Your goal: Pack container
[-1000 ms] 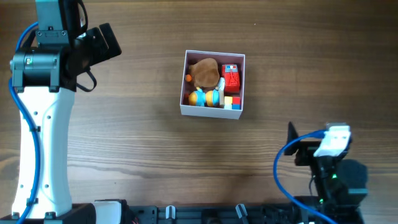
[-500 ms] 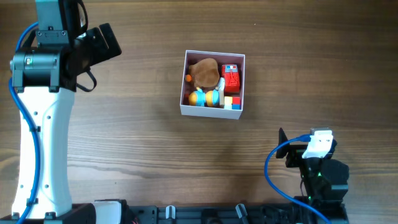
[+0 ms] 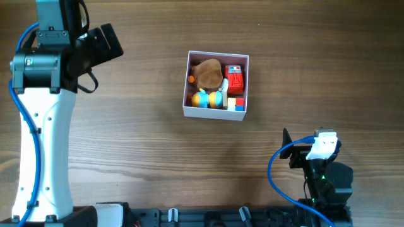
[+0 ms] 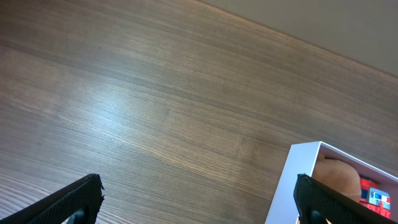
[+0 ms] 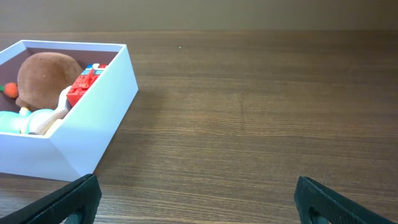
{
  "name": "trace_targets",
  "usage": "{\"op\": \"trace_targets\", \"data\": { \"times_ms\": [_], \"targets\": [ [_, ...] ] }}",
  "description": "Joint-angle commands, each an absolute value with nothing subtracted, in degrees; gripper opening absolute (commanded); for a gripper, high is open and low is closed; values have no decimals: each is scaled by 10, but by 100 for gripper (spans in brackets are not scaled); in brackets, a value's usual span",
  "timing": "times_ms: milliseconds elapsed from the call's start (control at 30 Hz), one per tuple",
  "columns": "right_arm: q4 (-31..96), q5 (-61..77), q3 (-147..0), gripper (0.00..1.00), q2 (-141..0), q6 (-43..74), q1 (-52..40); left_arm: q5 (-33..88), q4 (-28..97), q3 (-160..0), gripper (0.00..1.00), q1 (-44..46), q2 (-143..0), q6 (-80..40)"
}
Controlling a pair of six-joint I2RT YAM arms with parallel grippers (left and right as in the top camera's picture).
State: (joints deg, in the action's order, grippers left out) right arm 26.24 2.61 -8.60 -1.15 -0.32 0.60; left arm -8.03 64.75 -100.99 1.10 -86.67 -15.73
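Soft, even light fills the room. A pale sheen lies on the table [image 4: 118, 118] left of the container [image 4: 281, 190], whose shadow is faint. Everything looks sharp.

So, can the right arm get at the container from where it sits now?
Probably yes. The right gripper is open, and only bare table lies between it and the container; nothing blocks that near wall.

Left wrist view: the container [image 4: 298, 163] is cut off at the lower right, one corner showing. Overhead, small toys [image 3: 208, 99] inside the container are clear enough to make out.
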Motion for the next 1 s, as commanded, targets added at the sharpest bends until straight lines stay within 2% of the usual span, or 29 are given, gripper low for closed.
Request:
{"op": "trace_targets", "data": {
  "times_ms": [0, 400, 633, 767, 967],
  "targets": [
    [258, 35, -82, 100, -2, -9, 8, -75, 648, -1011, 100, 7, -870, -158],
    [258, 35, -82, 100, -2, -10, 8, -75, 650, -1011, 100, 11, -860, -158],
    [258, 35, -82, 100, -2, -10, 8, -136, 662, -987, 100, 13, -756, -137],
    [258, 35, -82, 100, -2, -10, 8, -135, 582, -890, 100, 12, -650, -137],
    [258, 35, -82, 100, -2, -10, 8, -106, 465, -633, 100, 12, -469, -139]
  ]
}}
